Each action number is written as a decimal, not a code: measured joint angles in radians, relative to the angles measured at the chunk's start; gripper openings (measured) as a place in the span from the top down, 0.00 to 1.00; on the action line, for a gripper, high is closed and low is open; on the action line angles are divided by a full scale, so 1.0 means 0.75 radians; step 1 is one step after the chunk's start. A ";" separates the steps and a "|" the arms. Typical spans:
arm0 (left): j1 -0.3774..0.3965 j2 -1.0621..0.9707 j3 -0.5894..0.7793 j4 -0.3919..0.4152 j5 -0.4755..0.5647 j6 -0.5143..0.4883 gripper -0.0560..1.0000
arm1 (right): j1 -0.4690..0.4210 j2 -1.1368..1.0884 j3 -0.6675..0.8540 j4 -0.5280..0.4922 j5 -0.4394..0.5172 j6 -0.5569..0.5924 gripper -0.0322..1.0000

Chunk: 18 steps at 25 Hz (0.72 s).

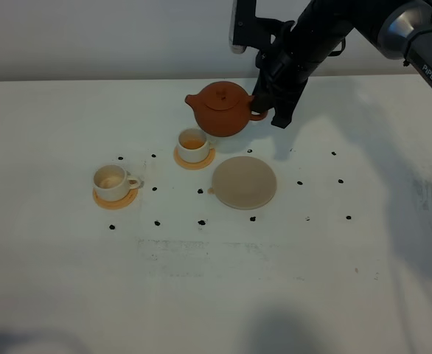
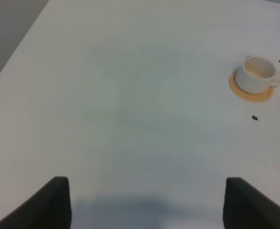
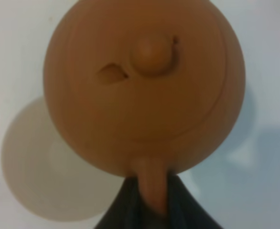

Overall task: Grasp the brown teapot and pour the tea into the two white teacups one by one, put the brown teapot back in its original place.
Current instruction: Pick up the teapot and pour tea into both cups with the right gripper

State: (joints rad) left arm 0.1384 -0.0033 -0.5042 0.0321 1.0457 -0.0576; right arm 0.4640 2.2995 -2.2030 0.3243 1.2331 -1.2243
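While the right gripper (image 1: 263, 110) holds it, the brown teapot (image 1: 220, 109) looks squat.

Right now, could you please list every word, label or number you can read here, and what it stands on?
"PiPER": white letters on the right arm, in the exterior high view.
Nothing else is readable; the brown teapot bears no lettering.

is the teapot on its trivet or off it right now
Off it. The right pincer holds the brown teapot by its handle, apart from the beige trivet, whose whole top shows bare.
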 joint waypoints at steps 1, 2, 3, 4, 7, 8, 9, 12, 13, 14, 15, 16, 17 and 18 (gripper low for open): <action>0.000 0.000 0.000 0.000 0.000 0.000 0.32 | 0.000 -0.008 0.000 0.008 0.000 0.000 0.88; 0.000 0.000 0.000 0.000 0.000 0.000 0.32 | 0.000 -0.014 0.001 0.012 0.000 0.000 0.88; 0.000 0.000 0.000 0.000 0.000 0.000 0.32 | 0.000 -0.024 0.006 0.018 0.000 0.000 0.88; 0.000 0.000 0.000 0.000 0.000 0.000 0.32 | 0.000 -0.037 0.012 0.020 0.000 0.000 0.88; 0.000 0.000 0.000 0.000 0.000 0.000 0.32 | 0.000 -0.083 0.066 0.019 -0.003 0.000 0.88; 0.000 0.000 0.000 0.000 0.000 0.000 0.32 | 0.000 -0.102 0.090 0.017 -0.003 0.000 0.88; 0.000 0.000 0.000 0.000 0.000 0.000 0.32 | 0.000 -0.115 0.119 0.017 -0.003 0.000 0.88; 0.000 0.000 0.000 0.000 0.000 0.000 0.32 | 0.003 -0.149 0.188 0.013 0.000 0.000 0.88; 0.000 0.000 0.000 0.000 0.000 0.000 0.32 | 0.004 -0.156 0.210 0.011 0.000 0.000 0.88; 0.000 0.000 0.000 0.000 0.000 0.000 0.32 | 0.008 -0.164 0.227 0.007 0.001 0.000 0.88; 0.000 0.000 0.000 0.000 0.000 0.000 0.32 | 0.014 -0.169 0.237 -0.003 0.001 0.000 0.88; 0.000 0.000 0.000 0.000 0.000 0.000 0.32 | 0.021 -0.170 0.241 -0.009 0.001 0.000 0.88; 0.000 0.000 0.000 0.000 0.000 0.000 0.32 | 0.028 -0.173 0.241 -0.011 0.001 0.000 0.88; 0.000 0.000 0.000 0.000 0.000 0.000 0.32 | 0.034 -0.173 0.241 -0.011 0.000 0.002 0.88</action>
State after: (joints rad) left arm 0.1384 -0.0033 -0.5042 0.0321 1.0457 -0.0576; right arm 0.4897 2.1696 -2.0222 0.3161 1.2332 -1.2231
